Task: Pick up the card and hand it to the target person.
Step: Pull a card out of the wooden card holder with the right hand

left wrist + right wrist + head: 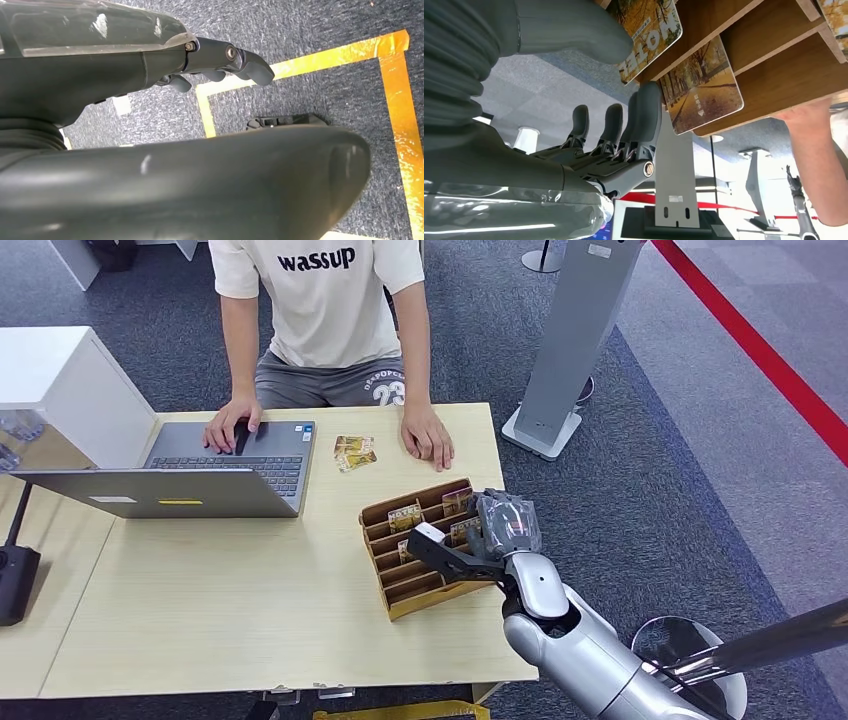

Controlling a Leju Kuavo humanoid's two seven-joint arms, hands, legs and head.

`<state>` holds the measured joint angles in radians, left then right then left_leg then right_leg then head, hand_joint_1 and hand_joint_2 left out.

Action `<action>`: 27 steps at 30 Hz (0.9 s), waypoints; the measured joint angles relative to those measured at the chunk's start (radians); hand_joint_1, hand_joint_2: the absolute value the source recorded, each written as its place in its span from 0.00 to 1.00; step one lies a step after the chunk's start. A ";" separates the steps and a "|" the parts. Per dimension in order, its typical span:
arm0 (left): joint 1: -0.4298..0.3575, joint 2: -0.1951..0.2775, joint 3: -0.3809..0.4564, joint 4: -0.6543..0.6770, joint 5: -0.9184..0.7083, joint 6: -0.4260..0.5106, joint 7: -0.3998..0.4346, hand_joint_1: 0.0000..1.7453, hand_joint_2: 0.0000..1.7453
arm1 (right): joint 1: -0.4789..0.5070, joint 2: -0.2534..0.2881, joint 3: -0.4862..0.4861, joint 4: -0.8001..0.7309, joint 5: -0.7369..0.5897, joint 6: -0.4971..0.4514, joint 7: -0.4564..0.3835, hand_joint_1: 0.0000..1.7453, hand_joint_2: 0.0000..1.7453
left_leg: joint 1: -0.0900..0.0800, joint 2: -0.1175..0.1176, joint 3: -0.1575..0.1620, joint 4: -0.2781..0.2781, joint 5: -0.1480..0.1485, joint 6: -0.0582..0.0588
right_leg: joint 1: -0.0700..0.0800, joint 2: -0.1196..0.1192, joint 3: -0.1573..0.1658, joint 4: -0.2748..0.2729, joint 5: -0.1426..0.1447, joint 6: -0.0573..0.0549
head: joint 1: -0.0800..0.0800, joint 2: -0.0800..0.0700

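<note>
Card (651, 37) stood in a slot of the cardboard holder (425, 585), centre-right of the head frame, at the right end of the table (250, 610). In the right wrist frame it sat at top centre, printed face out, one end poking clear of the slot; a second card (701, 85) leaned in the next slot just beside it.

Right hand (505, 525) hovered at the holder's right edge. Thumb (574, 30) lay on one side of the card's free end, the fingers (646, 117) on the other, the card between them. Fingers apart; contact with the card could not be made out, so I could not tell whether it was gripped. Long axis of the card ran out of the slot toward the hand, so a pull along that line looked the likely way out.

Left hand (220, 62) hung over the carpet, well away from the table, fingers loosely curled, holding nothing. Right arm plainly the nearer.

Person (320, 310) sat across the table at top centre, one hand on the laptop (200, 475), the other hand (430, 435) flat on the wood near two loose cards (353, 452).

Slot depth and the card's buried end were hidden by the holder walls.
</note>
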<state>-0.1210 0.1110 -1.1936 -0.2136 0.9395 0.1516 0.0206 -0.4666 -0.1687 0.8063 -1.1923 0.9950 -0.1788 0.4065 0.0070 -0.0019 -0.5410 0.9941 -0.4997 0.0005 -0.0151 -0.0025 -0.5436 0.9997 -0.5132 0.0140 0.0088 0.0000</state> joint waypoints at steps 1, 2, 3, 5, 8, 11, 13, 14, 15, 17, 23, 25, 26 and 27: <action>0.000 0.000 0.000 0.000 0.000 0.000 0.000 0.00 0.00 | 0.000 0.000 0.000 -0.001 -0.001 0.001 0.001 0.68 1.00 | 0.000 0.000 0.000 0.000 0.000 0.000 | 0.000 0.000 0.000 0.000 0.000 0.000 | 0.000 0.000; 0.000 0.000 0.000 0.000 0.000 -0.001 0.000 0.00 0.00 | 0.000 0.000 0.000 -0.001 -0.001 0.001 0.002 0.70 1.00 | 0.000 0.000 0.000 0.000 0.000 0.000 | 0.000 0.000 0.000 0.000 0.000 0.000 | 0.000 0.000; 0.000 0.000 0.000 0.000 0.000 -0.001 0.000 0.00 0.00 | 0.000 -0.001 0.000 -0.001 -0.002 0.002 0.002 0.72 1.00 | 0.000 0.000 0.000 0.000 0.000 0.000 | 0.000 0.000 0.000 0.000 0.000 0.000 | 0.000 0.000; 0.000 0.000 0.000 0.000 0.000 -0.001 0.000 0.00 0.00 | 0.000 -0.002 -0.001 -0.001 -0.003 0.002 0.003 0.72 1.00 | 0.000 0.000 0.000 0.000 0.000 0.000 | 0.000 0.000 0.000 0.000 0.000 0.000 | 0.001 0.000; 0.000 0.000 0.000 0.000 0.000 -0.001 0.000 0.00 0.00 | 0.000 -0.002 -0.002 -0.001 -0.005 0.002 0.002 0.68 1.00 | 0.000 0.000 0.000 0.000 0.000 0.000 | 0.000 0.000 0.000 0.000 0.000 0.000 | 0.001 0.000; 0.000 0.000 0.000 0.000 0.000 -0.001 0.000 0.00 0.00 | 0.001 -0.002 -0.004 -0.001 -0.009 0.002 0.000 0.54 1.00 | 0.000 0.000 0.000 0.000 0.000 0.000 | 0.000 0.000 0.000 0.000 0.000 0.000 | 0.000 0.000; 0.000 0.000 0.000 0.000 0.000 -0.001 0.000 0.00 0.00 | 0.001 -0.002 -0.004 -0.001 -0.014 0.002 -0.001 0.49 1.00 | 0.000 0.000 0.000 0.000 0.000 0.000 | 0.000 0.000 0.000 0.000 0.000 0.000 | 0.000 0.000; 0.000 0.000 0.000 0.000 0.000 -0.001 0.000 0.00 0.00 | 0.002 -0.002 -0.004 -0.001 -0.016 0.002 -0.002 0.48 1.00 | 0.000 0.000 0.000 0.000 0.000 0.000 | 0.000 0.000 0.000 0.000 0.000 0.000 | 0.000 0.000; 0.000 0.000 0.000 0.000 0.000 -0.001 0.000 0.00 0.00 | 0.003 -0.003 -0.004 -0.001 -0.017 0.002 -0.002 0.47 1.00 | 0.000 0.000 0.000 0.000 0.000 0.000 | 0.000 0.000 0.000 0.000 0.000 0.000 | 0.000 0.000; 0.000 0.000 0.000 0.000 0.000 -0.001 0.000 0.00 0.00 | 0.006 -0.003 -0.004 -0.001 -0.020 0.002 -0.003 0.43 1.00 | 0.000 0.000 0.000 0.000 0.000 0.000 | 0.000 0.000 0.000 0.000 0.000 0.000 | 0.000 0.000; 0.000 0.000 0.000 0.000 0.000 -0.001 0.000 0.00 0.00 | 0.012 -0.006 -0.004 0.000 -0.029 0.003 -0.010 0.40 1.00 | 0.000 0.000 0.000 0.000 0.000 0.000 | 0.000 0.000 0.000 0.000 0.000 0.000 | 0.001 0.000; 0.000 0.000 0.000 0.000 0.000 -0.001 0.000 0.00 0.00 | 0.013 -0.007 -0.004 0.002 -0.035 0.004 -0.014 0.42 1.00 | 0.000 0.000 0.000 0.000 0.000 0.000 | 0.000 0.000 0.000 0.000 0.000 0.000 | 0.001 0.000; 0.000 0.000 0.000 0.000 0.000 -0.001 0.000 0.00 0.00 | 0.014 -0.007 -0.004 0.003 -0.037 0.005 -0.016 0.46 1.00 | 0.000 0.000 0.000 0.000 0.000 0.000 | 0.000 0.000 0.000 0.000 0.000 0.000 | 0.000 0.000; 0.000 0.000 0.000 0.000 0.001 -0.001 0.000 0.00 0.00 | 0.014 -0.007 -0.004 0.004 -0.039 0.006 -0.018 0.50 1.00 | 0.000 0.000 0.000 0.000 0.000 0.000 | 0.000 0.000 0.000 0.000 0.000 0.000 | 0.000 0.000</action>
<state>-0.1205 0.1110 -1.1936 -0.2136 0.9400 0.1504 0.0206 -0.4523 -0.1756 0.8019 -1.1885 0.9563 -0.1732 0.3882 0.0070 -0.0019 -0.5410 0.9941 -0.4997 0.0005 -0.0151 -0.0025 -0.5436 0.9997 -0.5132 0.0140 0.0092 0.0000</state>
